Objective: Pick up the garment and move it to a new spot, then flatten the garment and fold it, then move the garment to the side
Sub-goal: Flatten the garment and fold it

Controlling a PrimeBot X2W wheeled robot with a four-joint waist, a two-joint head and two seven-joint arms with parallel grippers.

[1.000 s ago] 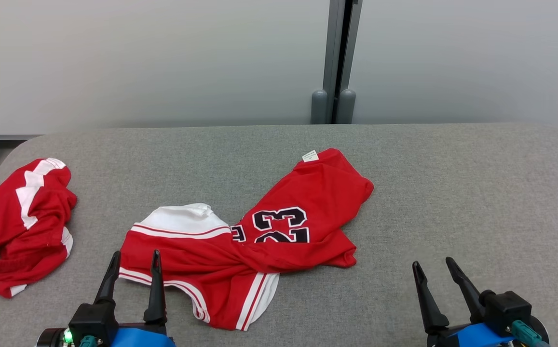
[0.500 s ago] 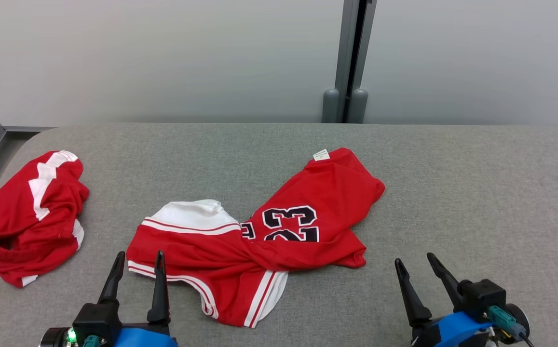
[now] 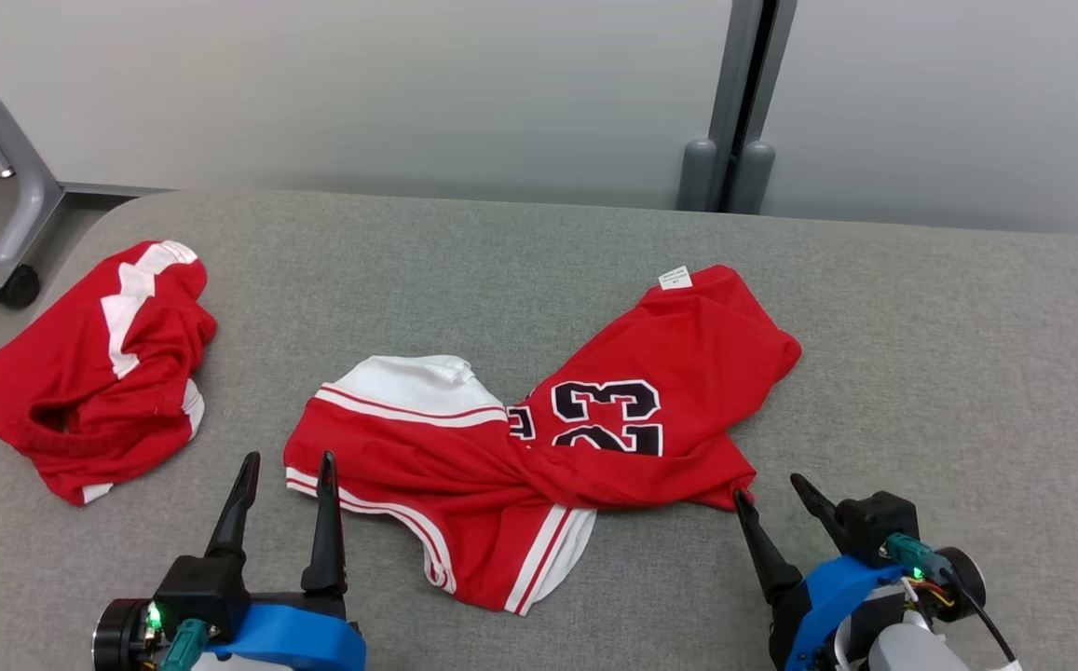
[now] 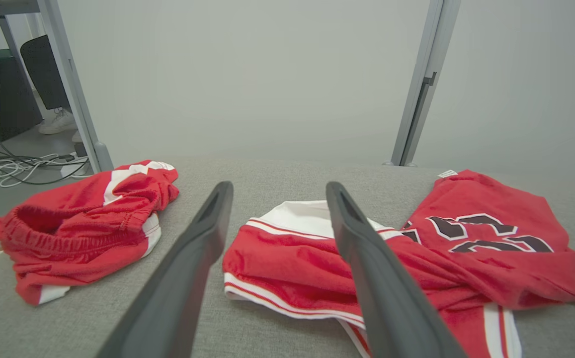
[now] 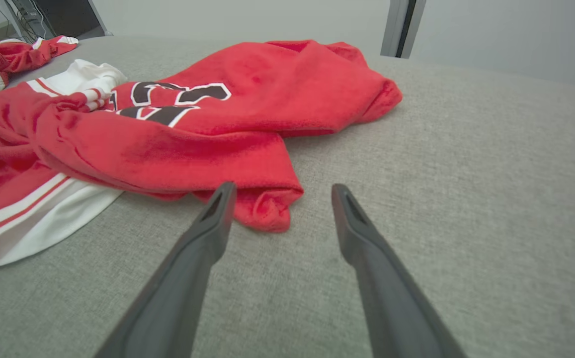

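The garment point(image 3: 688, 345), a red jersey with white trim and a black "23", lies crumpled and twisted in the middle of the grey padded table point(image 3: 921, 326). My left gripper point(image 3: 288, 458) stands open at the garment's near-left edge, its white-striped hem point(image 4: 277, 258) just beyond the fingers. My right gripper point(image 3: 767, 486) is open too, its left fingertip right by the garment's near-right corner point(image 5: 267, 214). Neither gripper holds anything. In the left wrist view the left gripper point(image 4: 278, 185) points over the hem. In the right wrist view the right gripper point(image 5: 282, 186) frames the corner.
A second red and white garment point(image 3: 101, 373) lies bunched at the table's left end point(image 4: 78, 219). A grey wheeled frame leg point(image 3: 17, 214) stands off the far-left corner. A grey post point(image 3: 734, 121) rises behind the table. Bare table stretches to the right.
The head camera has swung, shifting the whole picture rightward. My right gripper has moved left and forward up to the garment's near-right corner. The garment lies as before.
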